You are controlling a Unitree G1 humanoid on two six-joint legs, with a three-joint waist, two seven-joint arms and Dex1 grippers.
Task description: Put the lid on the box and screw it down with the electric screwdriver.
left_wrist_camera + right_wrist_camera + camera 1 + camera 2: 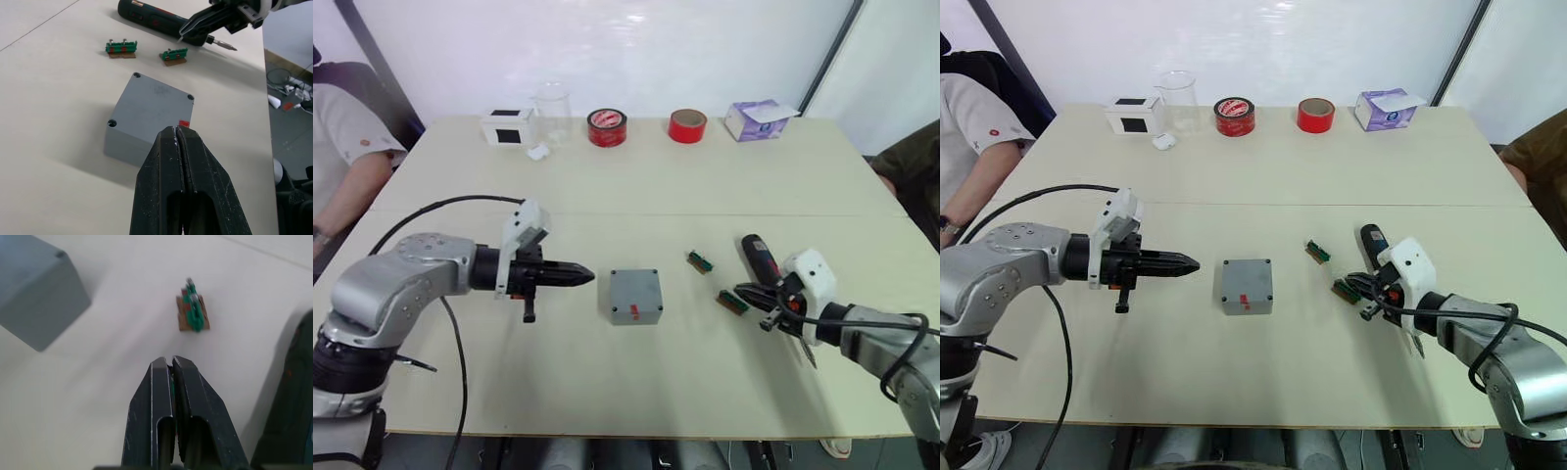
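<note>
Resting at the centre of the table (pixel 636 176), the box (pixel 636 296) already appears to carry the lid (pixel 154 98) flush on top, with dark screw holes at the corners and a red mark on the side facing 6 o'clock. Judged from its look, it is rigid plastic, fairly light and smooth-sided; hold it across two opposite side walls, not the top.

The electric screwdriver (pixel 762 260) lies at 3 o'clock of the box, well apart. It looks stiff, cylindrical and prone to rolling; grasp the thick barrel at mid-length, clear of the thin bit.

Two green-and-brown pieces (pixel 701 260) lie between box and screwdriver.

The left gripper (pixel 582 276) hovers at 9 o'clock, near the box, fingers closed together and empty. The right gripper (pixel 746 296) sits just beside the screwdriver, fingers pressed together, holding nothing.
</note>
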